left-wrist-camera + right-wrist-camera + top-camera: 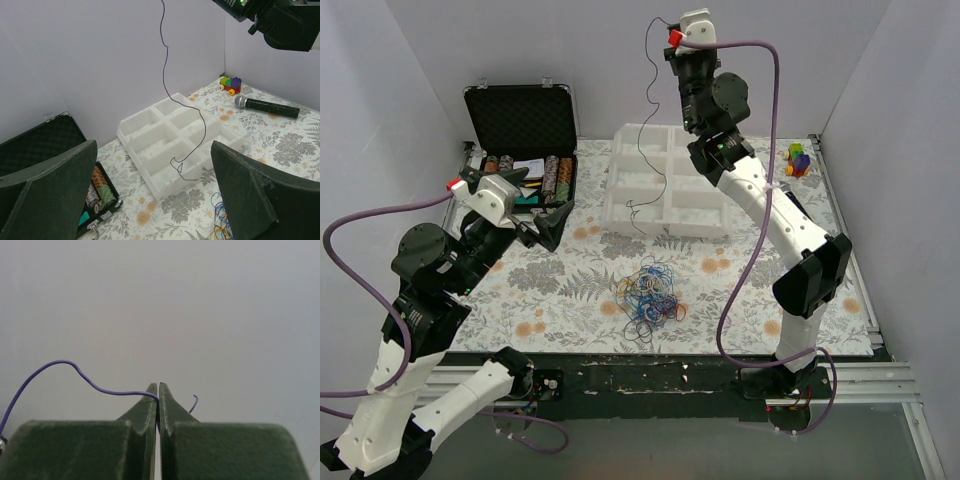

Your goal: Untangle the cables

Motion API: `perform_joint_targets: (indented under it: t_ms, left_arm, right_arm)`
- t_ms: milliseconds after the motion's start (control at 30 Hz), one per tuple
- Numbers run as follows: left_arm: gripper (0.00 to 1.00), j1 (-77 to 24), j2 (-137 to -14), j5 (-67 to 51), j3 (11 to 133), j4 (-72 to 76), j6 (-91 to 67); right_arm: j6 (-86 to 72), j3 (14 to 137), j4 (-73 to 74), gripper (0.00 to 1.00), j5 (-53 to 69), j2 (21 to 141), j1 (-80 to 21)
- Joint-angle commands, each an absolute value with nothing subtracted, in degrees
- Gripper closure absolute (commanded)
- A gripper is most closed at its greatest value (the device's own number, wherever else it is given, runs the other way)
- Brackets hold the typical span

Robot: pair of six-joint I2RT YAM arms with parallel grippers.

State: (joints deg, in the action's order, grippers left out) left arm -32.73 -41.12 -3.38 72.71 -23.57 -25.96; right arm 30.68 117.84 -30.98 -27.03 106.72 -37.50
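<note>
Top external: right gripper (667, 24) holds one wire (641, 143) high; the cables (650, 292) lie on the table (560, 285).
Top external: the tangle sits at 6 o'clock on the table, just in front of the tray (670, 228) at 12, with the case (520, 120) at 10 and the toy (798, 158) at 2; the wire hangs from the raised gripper to a curl over the tray's left front corner, apart from the tangle, while the left gripper (535, 200) hovers at 9, jaws wide apart and empty. Left wrist: between the spread fingers (50, 190) the wire (165, 65) drops from 12 to the tray (150, 135); a bit of the cables (220, 220) shows at 5, a mic (267, 106) at 2. Right wrist: the jaws are pressed together on the wire (100, 390), which arcs off to 9, its short end sticking out at 3.
</note>
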Motion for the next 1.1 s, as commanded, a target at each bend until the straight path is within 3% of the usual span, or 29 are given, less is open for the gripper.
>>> perform_joint_targets:
  t_ms: [0, 200, 467, 1067]
  left_arm:
    - [0.02, -32.70, -40.78, -2.37, 71.81, -24.17, -26.02]
    - [0.02, -32.70, -40.43, -2.37, 71.28, -24.08, -26.19]
    - [0.02, -32.70, -40.34, -2.20, 71.10, -24.08, -26.10]
    - [0.02, -32.70, -38.85, -2.20, 70.05, -24.17, -26.28]
  right_arm:
    - [30.42, 115.76, -29.01, 0.99, -29.44, 106.70, -37.70]
    - [27.34, 94.34, -33.22, 0.99, -30.85, 101.08, -41.74]
    - [18.29, 78.42, -30.15, 0.99, -34.37, 98.62, -45.52]
    - [4.40, 63.81, -23.12, 0.99, -30.94, 94.74, -50.54]
